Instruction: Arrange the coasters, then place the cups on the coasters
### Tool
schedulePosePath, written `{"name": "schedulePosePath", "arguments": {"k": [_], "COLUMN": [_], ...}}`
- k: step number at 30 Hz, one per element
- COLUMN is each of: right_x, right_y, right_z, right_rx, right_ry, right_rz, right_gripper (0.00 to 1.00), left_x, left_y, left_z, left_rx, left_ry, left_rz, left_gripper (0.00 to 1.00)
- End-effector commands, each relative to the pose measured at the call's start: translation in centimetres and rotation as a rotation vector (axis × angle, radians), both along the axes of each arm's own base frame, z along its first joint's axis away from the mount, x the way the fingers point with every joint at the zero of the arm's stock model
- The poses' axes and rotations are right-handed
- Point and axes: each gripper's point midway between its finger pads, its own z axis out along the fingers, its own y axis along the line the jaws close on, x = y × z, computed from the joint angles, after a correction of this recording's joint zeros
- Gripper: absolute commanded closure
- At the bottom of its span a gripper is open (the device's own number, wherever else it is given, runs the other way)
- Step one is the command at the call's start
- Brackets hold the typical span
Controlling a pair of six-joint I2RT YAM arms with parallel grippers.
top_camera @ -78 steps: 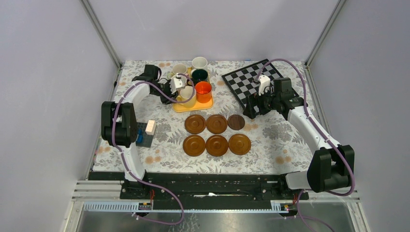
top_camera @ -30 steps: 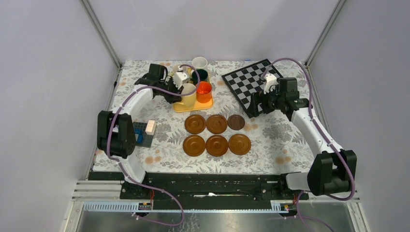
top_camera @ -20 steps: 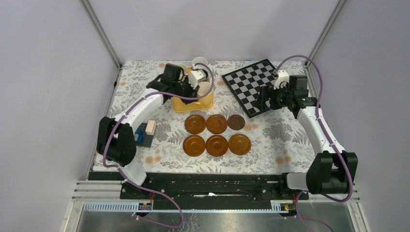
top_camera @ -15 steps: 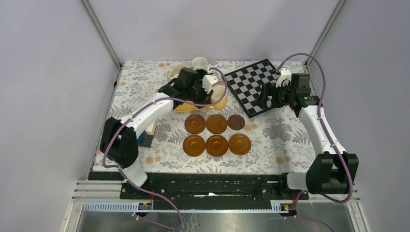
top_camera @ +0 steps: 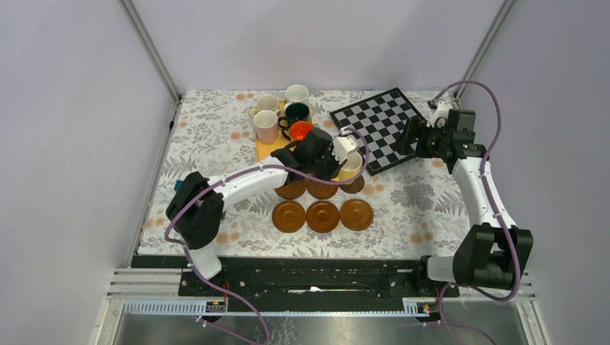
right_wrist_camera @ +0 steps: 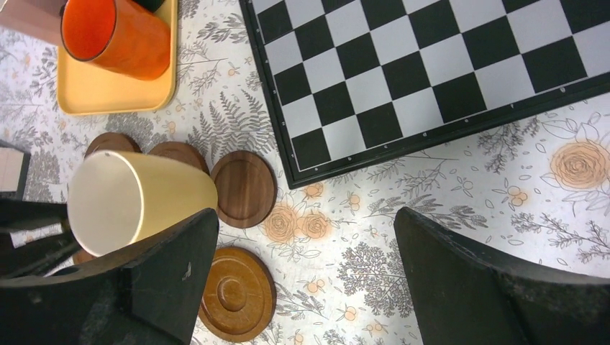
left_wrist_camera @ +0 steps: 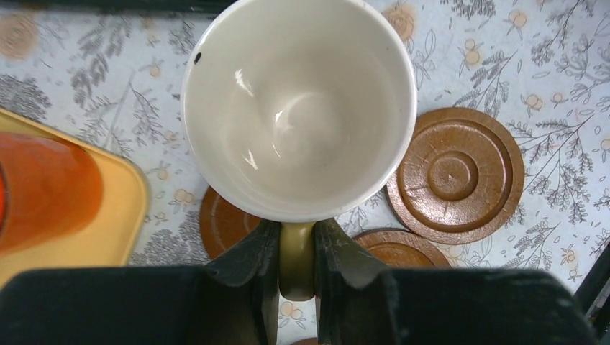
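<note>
The left gripper [left_wrist_camera: 297,241] holds the yellow cup [left_wrist_camera: 298,108] by its handle [left_wrist_camera: 297,267]. Its two fingers are close together and pinch the handle from both sides. The cup sits just past the fingertips, and its open mouth faces the wrist camera.

From above, the left arm reaches across the table [top_camera: 431,208] to the six coasters [top_camera: 322,215]. These lie in two rows of three. The three in the front row have nothing on them; the back row is partly hidden by the arm and the cup. The yellow cup is at the right end of the back row, by the dark coaster [right_wrist_camera: 244,188]. In the right wrist view it looks tipped and just beside that coaster; whether it touches any coaster cannot be told.

The right gripper [right_wrist_camera: 306,223] is wide open and holds nothing. It hangs above the near edge of the chessboard [right_wrist_camera: 431,72], apart from the yellow cup.

The orange cup [top_camera: 301,130], the pink cup [top_camera: 265,126] and the dark green cup [top_camera: 296,111] stand on the yellow tray [top_camera: 263,149] at the back. The pale green cup [top_camera: 267,103] and the white cup [top_camera: 296,93] stand at the far side of that group.
</note>
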Motion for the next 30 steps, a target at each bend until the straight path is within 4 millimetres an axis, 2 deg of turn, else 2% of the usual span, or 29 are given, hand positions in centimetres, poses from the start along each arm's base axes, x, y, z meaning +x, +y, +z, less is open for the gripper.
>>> {"name": "schedulePosePath", "arguments": {"k": [1, 7, 11, 14, 28, 30], "right_x": [0.8, 0.7, 0.6, 0.6, 0.5, 0.5], "right_y": [-0.9, -0.8, -0.8, -0.7, -0.6, -0.5], "right_z": [0.2, 0.3, 0.4, 0.4, 0.3, 0.4], "right_rx": [0.009, 0.002, 0.0, 0.003, 0.001, 0.002], "right_ry": [-0.024, -0.035, -0.045, -0.046, -0.05, -0.054], "right_rz": [-0.051, -0.041, -0.036, -0.031, -0.016, -0.016], "right_gripper": [0.0, 0.01, 0.0, 0.0, 0.0, 0.01], "left_x": [1.8, 1.9, 2.9, 2.9, 2.1, 2.0], "left_y": [-2.5, -4.2, -4.6, -5.0, -5.2, -5.1], "left_z": [3.3, 2.1, 1.9, 1.5, -0.9, -1.3], "left_rx": [-0.125, -0.136, -0.126, -0.124, -0.095, -0.086], "left_ry": [-0.123, -0.104, -0.113, -0.096, -0.056, -0.05], "left_rz": [0.064, 0.02, 0.041, 0.031, 0.023, 0.024], "left_gripper": [1.0, 1.0, 1.0, 1.0, 1.0, 0.94]}}
